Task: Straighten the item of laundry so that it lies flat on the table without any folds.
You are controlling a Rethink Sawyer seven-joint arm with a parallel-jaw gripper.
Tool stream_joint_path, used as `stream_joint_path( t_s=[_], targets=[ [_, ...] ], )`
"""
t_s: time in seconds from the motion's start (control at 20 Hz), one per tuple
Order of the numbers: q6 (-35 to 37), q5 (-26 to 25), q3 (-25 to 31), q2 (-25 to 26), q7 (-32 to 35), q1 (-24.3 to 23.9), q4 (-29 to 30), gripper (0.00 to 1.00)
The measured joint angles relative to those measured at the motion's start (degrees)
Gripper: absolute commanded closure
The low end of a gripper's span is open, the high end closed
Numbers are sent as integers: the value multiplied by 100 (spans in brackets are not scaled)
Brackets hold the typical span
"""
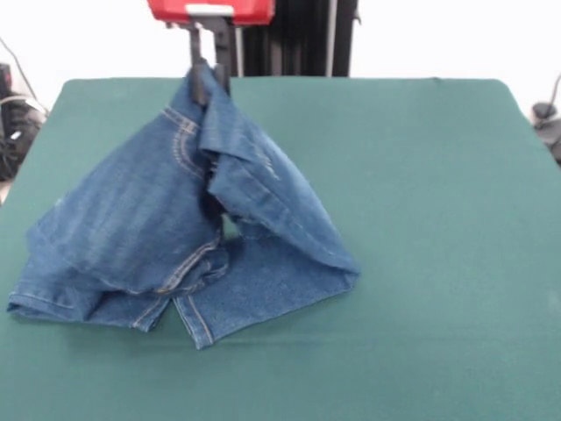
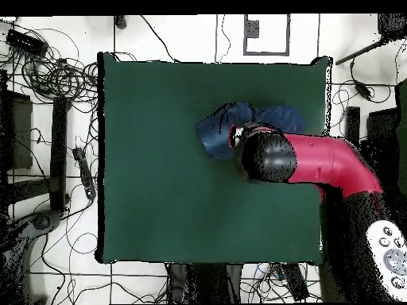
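end effector (image 1: 209, 74) was clamped on a bunched pinch of the jeans (image 1: 184, 237), fingers narrow around the fabric, right at the peak of the garment. from that pinch the denim hung down and fanned out into a tent shape, its lower part piled on the tabletop (image 1: 421, 219).

key relation: the whole garment lay below the end effector and spread from the pinch point toward the tabletop's front edge, widest at the bottom. the hemmed ends sat at the base of the pile, furthest from the grasp, side by side with a gap between them. a flap beside the grasp was doubled over, with an orange-stitched seam showing just next to it. so the long axis ran roughly from the grasp down to those hems, not yet flat anywhere.

overhead: the red arm (image 2: 326, 163) came in over the jeans (image 2: 215, 131) and its black wrist covered part of them; only a crumpled blue bundle showed beyond it. the bundle sat toward one long edge of the tabletop (image 2: 159, 198), most of the green surface bare.

arm pose: wrist pointing straight down above the garment.

my read: mid-lift, far from done. next move probably needs a drag away from the hems so the legs trail out.
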Motion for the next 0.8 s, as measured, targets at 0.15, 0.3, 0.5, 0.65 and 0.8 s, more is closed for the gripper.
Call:
stream_joint_path(
  t_s=[0.15, 0.3, 0.5, 0.65, 0.8],
  targets=[
    [-447, 100, -238, 32, 305, 180, 233, 100],
    [-999, 231, -527, 48, 650, 401, 510, 100],
    [-1642, 374, -883, 47, 1011, 696, 832, 100],
    [-2108, 492, -1129, 41, 1238, 902, 1114, 100],
    [-2481, 554, -1297, 20, 1355, 1004, 1396, 100]
  ],
)
